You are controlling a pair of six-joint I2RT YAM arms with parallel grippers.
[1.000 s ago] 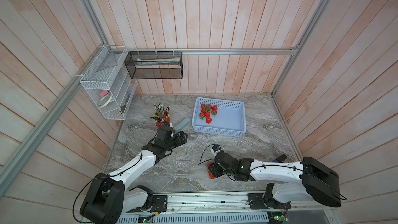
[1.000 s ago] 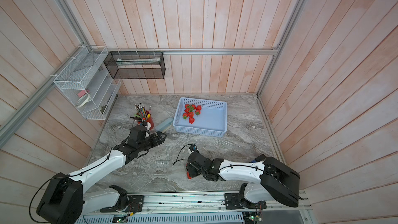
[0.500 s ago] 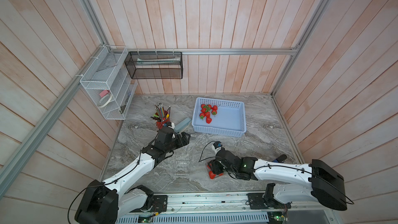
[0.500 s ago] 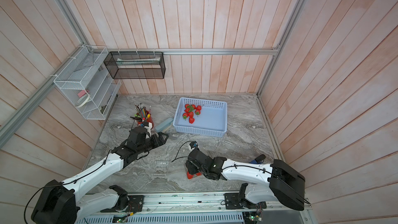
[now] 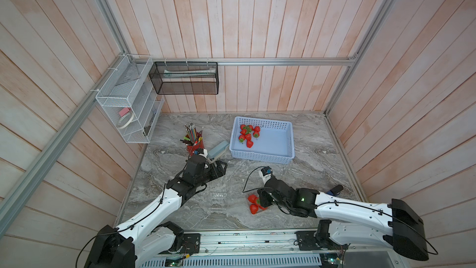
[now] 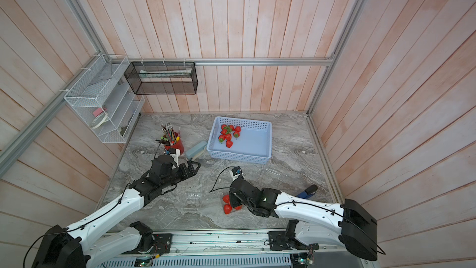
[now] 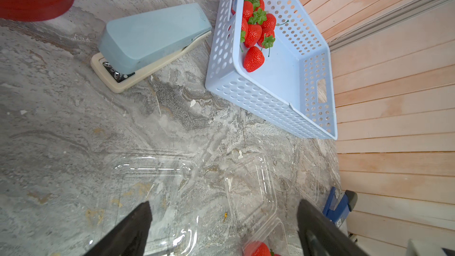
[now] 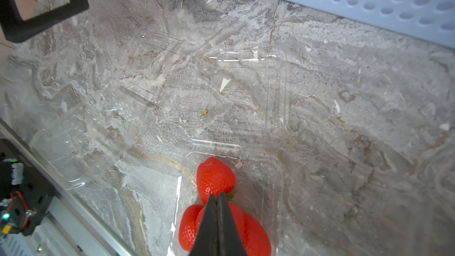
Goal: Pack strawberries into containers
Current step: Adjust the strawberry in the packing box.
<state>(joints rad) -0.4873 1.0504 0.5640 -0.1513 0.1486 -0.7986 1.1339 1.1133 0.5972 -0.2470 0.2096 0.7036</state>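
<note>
At the near edge of the counter point(image 5: 322, 155), right of centre, the right tool point(image 8: 217, 197) is closed. Its two fingers are pressed flat together with nothing between them, just above the near strawberries point(image 8: 215, 177). At least three of these red berries lie in the filled container point(image 8: 179, 185), a clear plastic box. More clear plastic lies just beyond it, touching it; I cannot tell whether it is the box's own lid or a separate box. To the left, well apart from the berries, an empty container point(image 5: 218, 196) sits on the counter.

Farther back and left of centre, the left tool point(image 7: 224, 203) hangs above the counter with its fingers spread wide, gripping nothing. Beyond it a pale blue stapler point(image 5: 218, 149) lies at an angle between a red pencil cup point(image 5: 194, 146) on the left and a light-blue basket point(image 5: 260, 157) on the right. The stapler's far end is just beside the basket wall. In the basket's far left corner the loose strawberries point(image 5: 248, 134) are bunched together, about seven of them, with green caps showing.
</note>
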